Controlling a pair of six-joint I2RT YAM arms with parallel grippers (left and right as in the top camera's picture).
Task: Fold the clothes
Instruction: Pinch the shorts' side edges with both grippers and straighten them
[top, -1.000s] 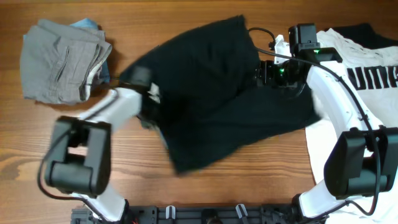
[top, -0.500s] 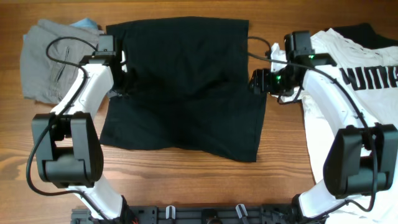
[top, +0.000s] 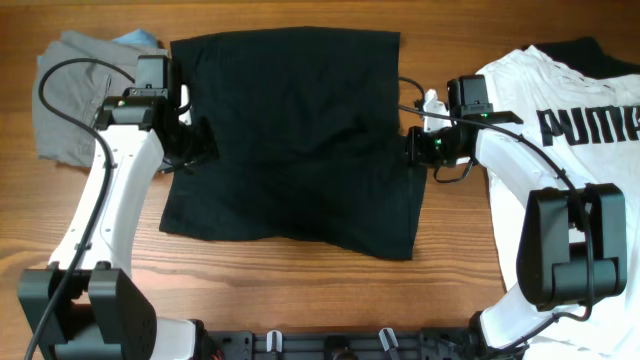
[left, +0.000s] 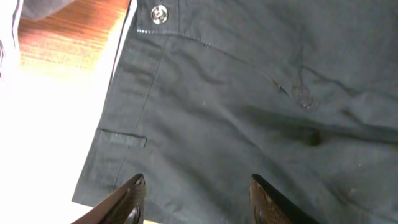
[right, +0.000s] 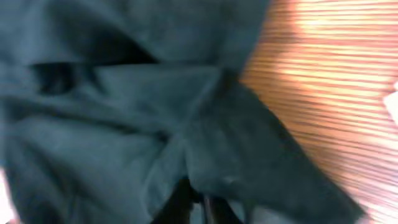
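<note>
The plain black fabric shorts (top: 290, 130) lie spread almost flat on the brown wooden table (top: 300, 300), in its upper middle part, between the crumpled grey shorts (top: 70, 100) at the far left and the white T-shirt with black letters (top: 560, 130) at the right. I judge that the spreading step is about finished and the first fold is being prepared. The right gripper (top: 413, 148) is at the right edge of the garment with its jaws pressed together, and in the blurred right wrist view a ridge of the black cloth runs into the tips, so it seems to pinch the fabric. The left gripper (left: 196, 199) stands over the left edge, near the waistband button, with its fingers moderately apart and nothing between them. Both arms reach inward from the sides, the left forearm raised well above the table, the right one lower. The next move probably needs the left gripper to close on its edge.
</note>
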